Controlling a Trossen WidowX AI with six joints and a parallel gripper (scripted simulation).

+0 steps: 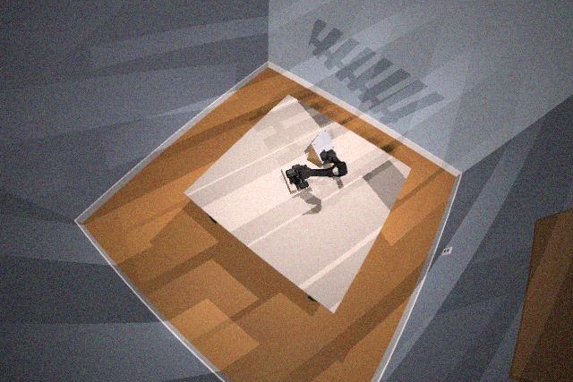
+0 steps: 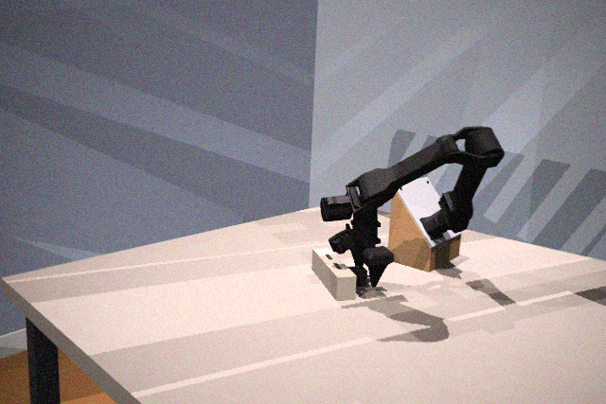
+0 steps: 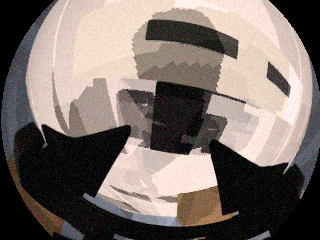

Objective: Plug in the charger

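The pale power strip stands on the table, with two dark outlet recesses on its top, one above the middle of the wrist view and one farther right. The black charger is beside the strip's long side, its upper end at the strip's edge in the wrist view. My gripper is open, low beside the strip. Its fingertips are on either side of the charger, with gaps to both. The charger's prongs are not visible, and I cannot pick it out in the top and exterior views.
A wooden wedge with a sloping white panel stands near the arm's base. The arm arches from there to the strip. Shadow bands cross the pale table.
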